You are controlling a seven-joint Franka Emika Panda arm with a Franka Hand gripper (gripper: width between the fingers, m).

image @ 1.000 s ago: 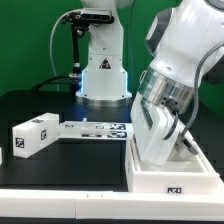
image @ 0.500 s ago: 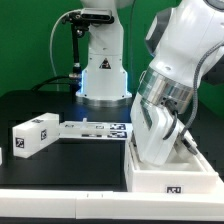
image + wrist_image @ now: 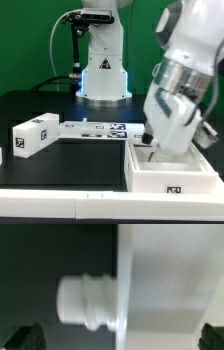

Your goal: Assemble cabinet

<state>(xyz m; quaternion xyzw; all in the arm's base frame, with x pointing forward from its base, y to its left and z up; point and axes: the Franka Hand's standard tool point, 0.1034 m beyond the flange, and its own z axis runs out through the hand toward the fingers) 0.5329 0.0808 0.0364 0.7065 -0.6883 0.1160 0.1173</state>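
The cabinet's white open shell (image 3: 150, 176) lies at the front on the exterior view's right, with a tag on its front wall. A smaller white tagged block (image 3: 35, 135) lies at the exterior view's left. My gripper (image 3: 150, 138) hangs low over the shell's back end, mostly hidden by the arm. In the blurred wrist view my gripper (image 3: 118, 339) is open, its dark fingertips (image 3: 25, 336) far apart. Between them are a white panel (image 3: 170, 280) and a ribbed white knob (image 3: 85, 300) sticking out of its edge. Nothing is gripped.
The marker board (image 3: 95, 130) lies flat between the white block and the shell. The robot base (image 3: 103, 75) stands behind it at the back. The table top (image 3: 30, 105) is black, with a white front edge.
The arm has swung toward the exterior view's right and tilted, so its lower end now sits over the shell's back end. The block, marker board and shell have not moved.
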